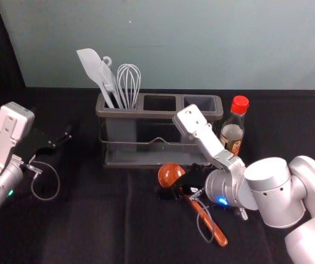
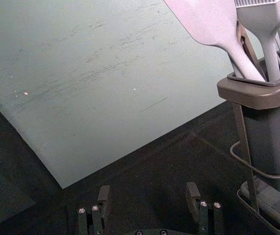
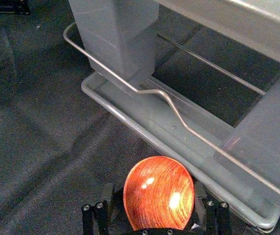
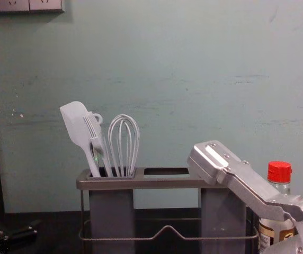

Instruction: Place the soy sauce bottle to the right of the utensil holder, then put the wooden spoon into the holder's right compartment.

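Wooden spoon (image 1: 215,232) lies, bowl (image 3: 158,193) between the right pincer's (image 1: 179,181) parted fingers (image 3: 107,194).

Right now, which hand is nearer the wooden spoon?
Right. The right hand is at the wooden spoon, open by its bowl end; the left hand is away, left of the utensil holder.

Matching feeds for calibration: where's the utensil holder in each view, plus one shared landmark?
Head: utensil holder at centre, left of the soy sauce bottle.
Chest: lower middle.
Left wrist: one end only, beyond the left claw, spatula standing in it.
Right wrist: its lower part, beyond the wooden spoon's bowl.
Shared landmark: the holder's thin wire rail.
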Tool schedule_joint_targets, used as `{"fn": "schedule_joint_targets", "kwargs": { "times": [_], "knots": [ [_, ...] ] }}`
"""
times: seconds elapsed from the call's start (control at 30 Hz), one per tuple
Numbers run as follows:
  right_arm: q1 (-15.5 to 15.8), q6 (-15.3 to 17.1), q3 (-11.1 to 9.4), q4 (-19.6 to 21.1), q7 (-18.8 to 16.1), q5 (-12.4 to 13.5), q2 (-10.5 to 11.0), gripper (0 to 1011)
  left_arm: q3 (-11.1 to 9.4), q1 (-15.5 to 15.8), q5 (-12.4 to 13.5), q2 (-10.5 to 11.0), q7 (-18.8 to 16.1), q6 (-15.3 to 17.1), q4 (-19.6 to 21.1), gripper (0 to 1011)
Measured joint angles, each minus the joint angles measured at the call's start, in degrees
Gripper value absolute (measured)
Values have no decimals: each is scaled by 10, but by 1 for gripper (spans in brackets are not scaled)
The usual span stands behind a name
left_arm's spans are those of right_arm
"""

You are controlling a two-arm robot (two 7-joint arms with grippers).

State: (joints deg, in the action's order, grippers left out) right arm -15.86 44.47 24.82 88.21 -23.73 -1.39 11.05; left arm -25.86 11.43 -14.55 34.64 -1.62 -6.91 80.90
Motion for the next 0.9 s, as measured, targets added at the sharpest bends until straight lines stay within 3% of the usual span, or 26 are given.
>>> {"fn": "schedule_joint_targets", "kwargs": {
  "times": [0.17,0.37,0.4,0.57,0.7,0.9],
  "knots": [
    [1,-3,-1,-2,-3,-4,-2,1000,0,0,0,0,0,0,0,1000],
    [3,-6,-4,-3,-6,-8,-4,907,0,0,0,0,0,0,0,1000],
    [3,-7,-5,-3,-7,-9,-4,854,0,0,0,0,0,0,0,1000],
    [7,-8,-6,1,-10,-10,-5,837,0,0,0,0,0,0,0,1000],
    [15,-8,-6,18,-12,-11,0,837,0,0,0,0,0,0,0,1000],
    [47,-13,-15,77,-16,-9,16,837,0,0,0,0,0,0,0,1000]
  ]
}}
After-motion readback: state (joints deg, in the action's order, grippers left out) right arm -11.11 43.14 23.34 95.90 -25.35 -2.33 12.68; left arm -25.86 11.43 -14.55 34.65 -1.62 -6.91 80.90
